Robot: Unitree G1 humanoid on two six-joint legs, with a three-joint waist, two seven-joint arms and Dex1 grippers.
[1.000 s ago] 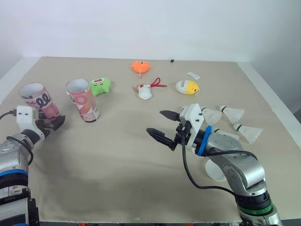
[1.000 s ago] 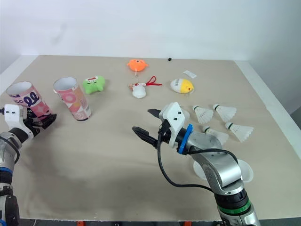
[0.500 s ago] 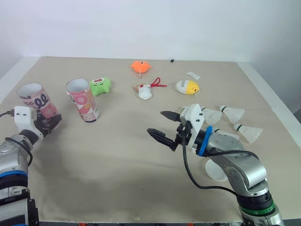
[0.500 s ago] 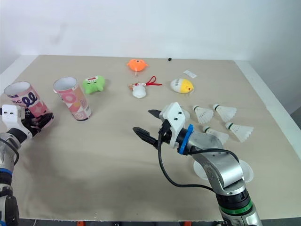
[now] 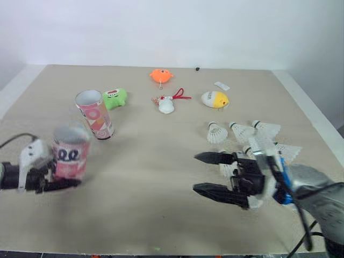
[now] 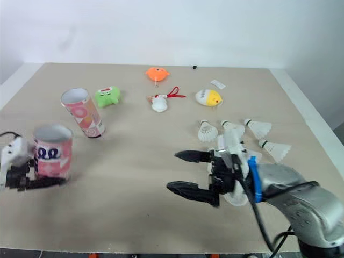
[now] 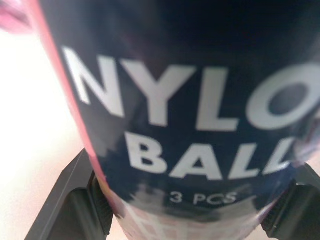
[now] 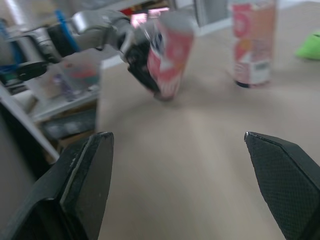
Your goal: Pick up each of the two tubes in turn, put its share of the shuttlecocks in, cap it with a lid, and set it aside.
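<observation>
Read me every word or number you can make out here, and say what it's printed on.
"NYLO" (cut off): held tube, in the left gripper.
"BALL": same tube.
"3 PCS": same tube.
Standing tube: print too blurred to read.

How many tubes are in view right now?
2. The held tube is roughly upright in the left gripper at the table's front left. The standing tube is farther back, beside the green plush toy. None look hidden.

left gripper [image 5: 52, 178] brought tube [image 5: 70, 155] inward, right gripper [image 5: 196, 172] swung slightly higher
</observation>
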